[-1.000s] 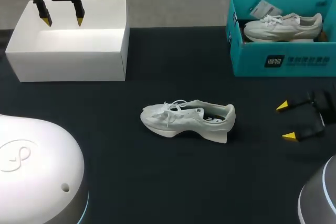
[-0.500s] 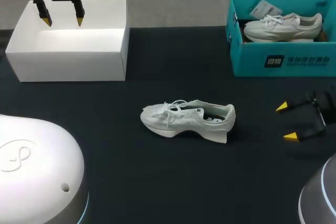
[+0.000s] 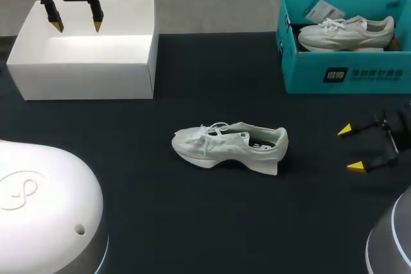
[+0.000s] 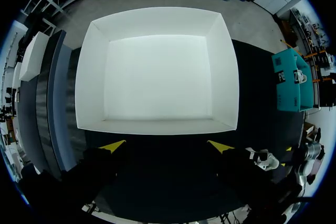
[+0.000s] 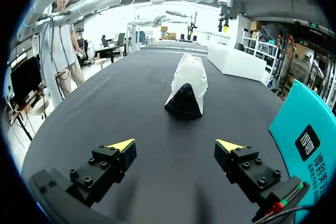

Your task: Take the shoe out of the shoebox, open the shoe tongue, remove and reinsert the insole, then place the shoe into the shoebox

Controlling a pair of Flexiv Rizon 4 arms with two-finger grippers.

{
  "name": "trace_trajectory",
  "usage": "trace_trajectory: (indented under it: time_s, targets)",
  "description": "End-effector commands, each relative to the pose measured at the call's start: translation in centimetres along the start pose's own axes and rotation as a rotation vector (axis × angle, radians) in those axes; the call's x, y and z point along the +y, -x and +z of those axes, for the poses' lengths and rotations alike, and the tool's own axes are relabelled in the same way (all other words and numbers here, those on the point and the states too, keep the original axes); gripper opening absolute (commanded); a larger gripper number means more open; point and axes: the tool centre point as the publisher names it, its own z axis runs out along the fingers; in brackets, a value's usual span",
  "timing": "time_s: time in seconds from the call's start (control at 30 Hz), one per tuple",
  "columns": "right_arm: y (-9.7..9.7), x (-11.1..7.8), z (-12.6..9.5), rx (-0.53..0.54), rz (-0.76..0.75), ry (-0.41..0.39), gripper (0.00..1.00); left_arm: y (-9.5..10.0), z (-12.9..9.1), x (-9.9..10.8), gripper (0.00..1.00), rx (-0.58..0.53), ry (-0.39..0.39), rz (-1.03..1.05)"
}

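A white shoe [image 3: 230, 147] lies on its sole in the middle of the dark table, toe to the left, heel to the right; in the right wrist view the shoe [image 5: 187, 86] sits well ahead of the fingers, heel toward them. My right gripper [image 3: 352, 149] hovers low at the table's right, open and empty [image 5: 177, 144]. Over the empty white box [image 3: 87, 49] at the far left hangs my left gripper [image 3: 76, 26], open and empty [image 4: 166, 146]. The white box [image 4: 157, 72] shows nothing inside.
A teal shoebox [image 3: 347, 68] at the far right holds a second white shoe [image 3: 347, 31] and a tag. Its teal wall [image 5: 307, 129] stands close beside my right gripper. Bare table lies between the boxes.
My right gripper has stayed practically still. The left arm and the shoe have not moved.
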Motion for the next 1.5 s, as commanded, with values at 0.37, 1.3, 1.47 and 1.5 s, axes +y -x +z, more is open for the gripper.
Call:
trace_trajectory:
  time_s: [0.37, 1.3, 1.47, 1.5]
  targets:
    - [0.0, 0.4, 0.6, -0.067, 0.031, 0.004, 1.0, 0.0, 0.0, 0.0, 1.0, -0.001, 0.0, 0.0]
    - [0.9, 3.8, 7.2, -0.464, 0.188, -0.026, 1.0, 0.0, 0.0, 0.0, 1.0, -0.001, 0.0, 0.0]
    - [1.5, 3.5, 8.5, -0.477, 0.192, 0.005, 1.0, 0.0, 0.0, 0.0, 1.0, -0.001, 0.0, 0.0]
    - [1.5, 3.5, 8.7, -0.47, 0.192, 0.017, 1.0, 0.0, 0.0, 0.0, 1.0, -0.001, 0.0, 0.0]
